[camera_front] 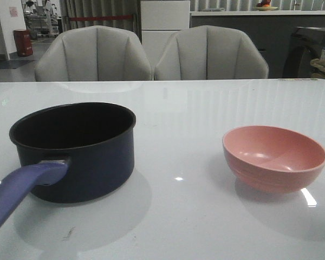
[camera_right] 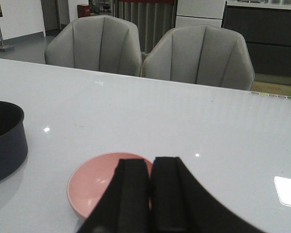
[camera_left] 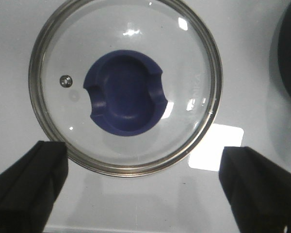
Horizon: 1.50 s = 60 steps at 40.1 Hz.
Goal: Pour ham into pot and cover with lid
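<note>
**Pot and lid on the table, pincers empty**

The pot [camera_front: 78,149] stands on the white table [camera_front: 179,216], handle toward the camera, well apart from a pink bowl [camera_front: 274,157] on the right. The lid [camera_left: 125,85] lies flat on the table beneath the left pincer [camera_left: 140,187], whose jaws are spread wide. The right pincer [camera_right: 149,194] hovers on the near side of the bowl, jaws pressed together, holding nothing.

Open table [camera_front: 195,216] between pot [camera_front: 76,151] and pink bowl [camera_front: 274,158] (well apart)
</note>
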Available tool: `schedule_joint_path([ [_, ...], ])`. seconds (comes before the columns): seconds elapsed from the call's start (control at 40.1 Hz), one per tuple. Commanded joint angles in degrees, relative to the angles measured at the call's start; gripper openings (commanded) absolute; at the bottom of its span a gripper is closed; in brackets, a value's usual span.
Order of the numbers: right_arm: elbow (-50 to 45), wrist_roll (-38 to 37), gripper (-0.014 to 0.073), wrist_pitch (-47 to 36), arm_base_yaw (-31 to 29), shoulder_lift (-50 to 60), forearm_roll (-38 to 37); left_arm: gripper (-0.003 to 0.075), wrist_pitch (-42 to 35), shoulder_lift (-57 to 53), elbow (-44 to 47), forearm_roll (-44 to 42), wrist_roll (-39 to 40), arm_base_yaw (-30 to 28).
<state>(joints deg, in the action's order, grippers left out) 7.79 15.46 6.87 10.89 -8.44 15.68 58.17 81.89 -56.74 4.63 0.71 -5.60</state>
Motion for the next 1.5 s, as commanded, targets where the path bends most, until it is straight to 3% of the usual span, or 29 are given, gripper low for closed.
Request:
schedule_joint_path([
  [0.0,1.5,0.4,0.0153,-4.9,-0.1,-0.5,0.3,0.0658,-0.8,1.4,-3.0,-0.6,0.6,0.0],
  [0.797,1.5,0.4,0.0153,-4.9,-0.1,-0.5,0.3,0.0658,-1.1,15.2,-6.6,0.7,0.6,-2.3],
  [1.146,1.5,0.4,0.0153,-4.9,-0.1,-0.5,0.3,0.0655,-4.1,16.3,-6.7,2.1,0.6,-2.3],
  [1.321,1.5,0.4,0.0153,-4.9,-0.1,-0.5,0.3,0.0580,-4.2,16.3,-6.7,2.3,0.6,-2.3],
  [1.47,1.5,0.4,0.0153,-4.9,-0.1,-0.5,0.3,0.0460,-3.5,16.3,-6.7,2.3,0.6,-2.3],
])
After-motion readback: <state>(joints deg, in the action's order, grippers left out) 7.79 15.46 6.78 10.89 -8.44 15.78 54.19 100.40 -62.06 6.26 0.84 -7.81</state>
